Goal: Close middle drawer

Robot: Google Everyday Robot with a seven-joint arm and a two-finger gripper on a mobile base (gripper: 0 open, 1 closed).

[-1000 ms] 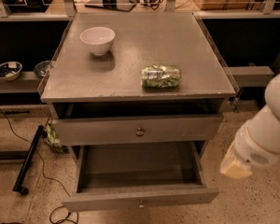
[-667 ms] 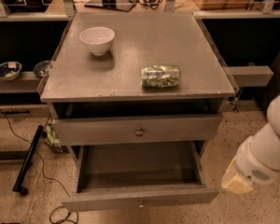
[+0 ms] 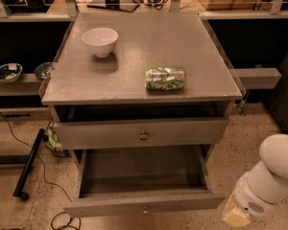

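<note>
The middle drawer [image 3: 144, 204] is pulled far out at the bottom of the grey cabinet. It has a long low front panel, a tiny centre knob [image 3: 145, 209] and a deep box with nothing in it [image 3: 141, 169]. Above it the taller-fronted drawer [image 3: 141, 132] with a brass knob [image 3: 144, 135] stands slightly open. My white arm [image 3: 273, 174] comes in at the lower right. My gripper [image 3: 235, 217] is at its yellowish end, low by the frame's bottom edge, just right of the middle drawer's right front corner and apart from it.
On the cabinet top [image 3: 144, 80] stand a white bowl [image 3: 100, 40] at the back left and a green crumpled bag [image 3: 165, 78] at the right. A black pole [image 3: 29, 164] and a cable lie on the floor to the left. Bowls [image 3: 7, 72] sit on a low left shelf.
My arm and gripper have moved down towards the floor at the drawer's right front corner. Both drawers stand as before.
</note>
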